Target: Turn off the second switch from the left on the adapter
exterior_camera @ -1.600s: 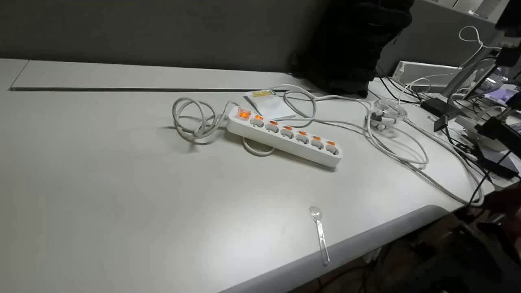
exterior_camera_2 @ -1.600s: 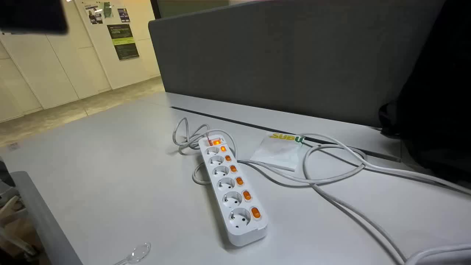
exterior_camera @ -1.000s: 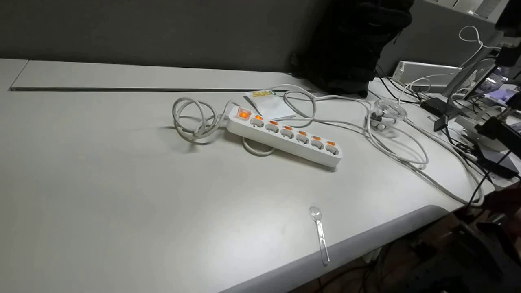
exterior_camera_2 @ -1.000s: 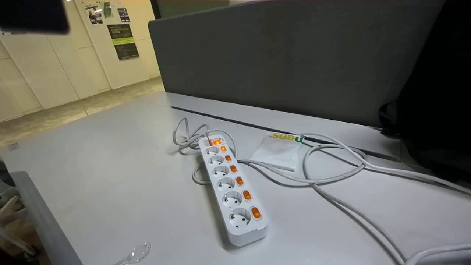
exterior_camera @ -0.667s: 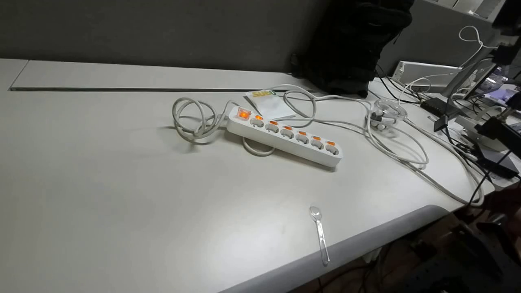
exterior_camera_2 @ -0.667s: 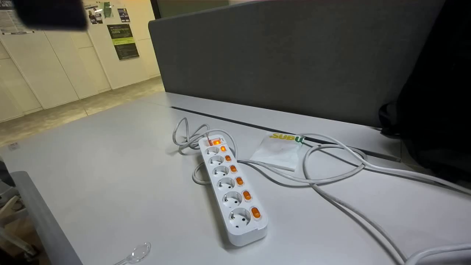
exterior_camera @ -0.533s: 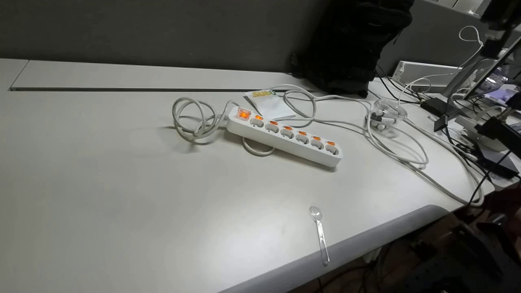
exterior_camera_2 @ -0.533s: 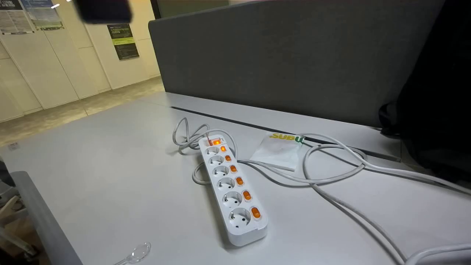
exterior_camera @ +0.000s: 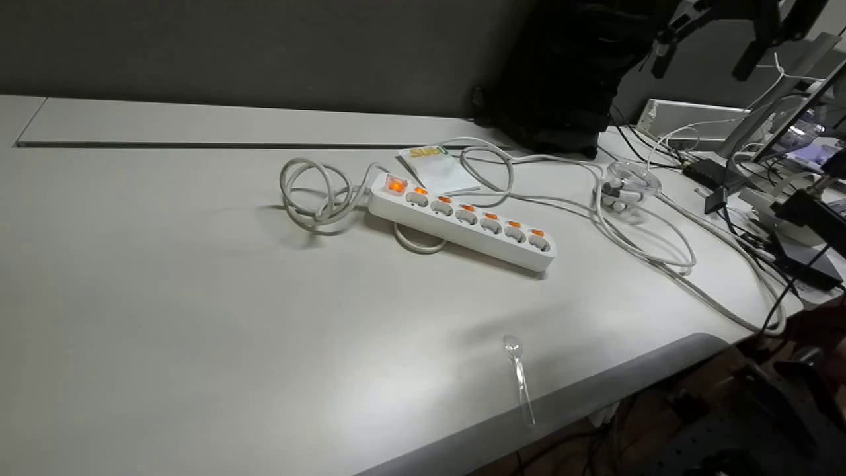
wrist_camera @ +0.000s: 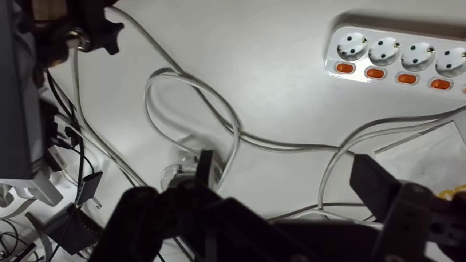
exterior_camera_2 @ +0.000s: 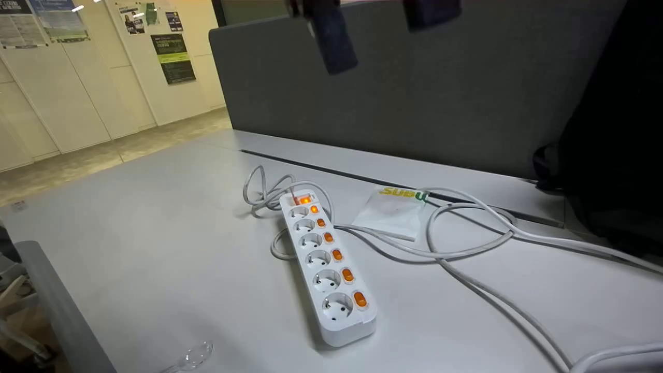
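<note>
White adapter [exterior_camera: 461,223] lies below and well away from the claw [exterior_camera: 700,73], jaws spread apart.

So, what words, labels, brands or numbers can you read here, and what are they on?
"SUB" in yellow, then an unclear green letter: on the white packet.
Wall posters: too small and blurred to read.
Desk sticker: too small to read.
Power strip: no readable text.

Claw [exterior_camera: 703,69] up at two o'clock in an exterior view!
Fingers [exterior_camera: 663,61] spread well apart, both pointing between six and seven.
</note>
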Controlling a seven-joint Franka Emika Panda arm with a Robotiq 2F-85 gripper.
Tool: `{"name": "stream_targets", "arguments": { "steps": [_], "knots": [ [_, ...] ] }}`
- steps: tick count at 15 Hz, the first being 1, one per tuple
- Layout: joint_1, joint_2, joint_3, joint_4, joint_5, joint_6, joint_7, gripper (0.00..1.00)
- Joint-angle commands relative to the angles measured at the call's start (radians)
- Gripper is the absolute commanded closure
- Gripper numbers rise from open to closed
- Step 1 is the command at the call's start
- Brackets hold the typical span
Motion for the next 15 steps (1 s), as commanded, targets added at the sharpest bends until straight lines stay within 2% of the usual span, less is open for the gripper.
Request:
{"name": "stream_targets", "arguments": {
  "steps": [1, 7, 10, 11, 15],
  "knots": [
    [0.049, 0.207, 0.021, 0.157, 0.035, -0.027, 0.111, 0.33],
    [0.17, 0.45, 0.011, 0.338, 0.171, -0.041, 0.112, 0.75],
    [0.219, 0.54, 0.01, 0.391, 0.225, -0.029, 0.097, 0.95],
    [0.237, 0.565, 0.008, 0.395, 0.226, 0.005, 0.103, 0.99],
    [0.284, 0.644, 0.017, 0.414, 0.29, 0.106, 0.084, 1.0]
  ]
}}
